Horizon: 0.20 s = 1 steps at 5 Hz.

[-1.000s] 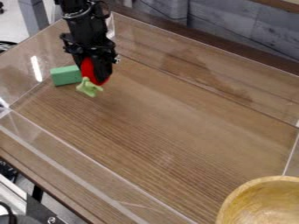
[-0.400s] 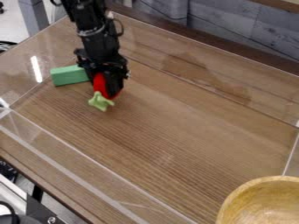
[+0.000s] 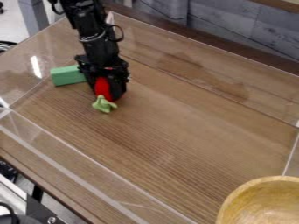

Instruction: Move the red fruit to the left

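You see the claw [image 3: 105, 90] pointing straight down with the toy strawberry [image 3: 104, 94] between its fingers. Whether it grips or has let go, I cannot tell. The strawberry stands on the bench [image 3: 187, 114], green cap lowest, long axis nearly upright, just right of the green block [image 3: 66, 76].

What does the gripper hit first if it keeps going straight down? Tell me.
The gripper points straight down with the red fruit between its fingers, the green cap sticking out below. Going on, it would likely press the fruit into the wooden table directly beneath; any gap left looks slight, though depth is unclear.
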Tool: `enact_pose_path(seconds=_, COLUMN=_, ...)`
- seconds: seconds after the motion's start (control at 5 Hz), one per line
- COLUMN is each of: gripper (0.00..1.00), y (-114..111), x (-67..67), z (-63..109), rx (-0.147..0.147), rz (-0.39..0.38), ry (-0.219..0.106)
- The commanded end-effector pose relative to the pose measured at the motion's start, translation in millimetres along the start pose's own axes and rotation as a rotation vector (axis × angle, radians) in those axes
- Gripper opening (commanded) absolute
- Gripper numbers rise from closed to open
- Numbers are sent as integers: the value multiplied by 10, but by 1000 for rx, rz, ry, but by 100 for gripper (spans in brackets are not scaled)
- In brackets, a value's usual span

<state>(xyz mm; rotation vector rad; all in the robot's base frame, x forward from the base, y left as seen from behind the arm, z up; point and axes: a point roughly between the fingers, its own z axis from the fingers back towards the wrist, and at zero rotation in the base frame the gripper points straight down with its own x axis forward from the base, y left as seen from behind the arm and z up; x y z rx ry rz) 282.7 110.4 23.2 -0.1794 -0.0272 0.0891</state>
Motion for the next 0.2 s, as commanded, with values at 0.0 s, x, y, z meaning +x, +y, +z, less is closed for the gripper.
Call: enact_pose_path(seconds=0.0, gripper=0, y=-47, x=149, z=89, rx=7, rz=13, ry=-48)
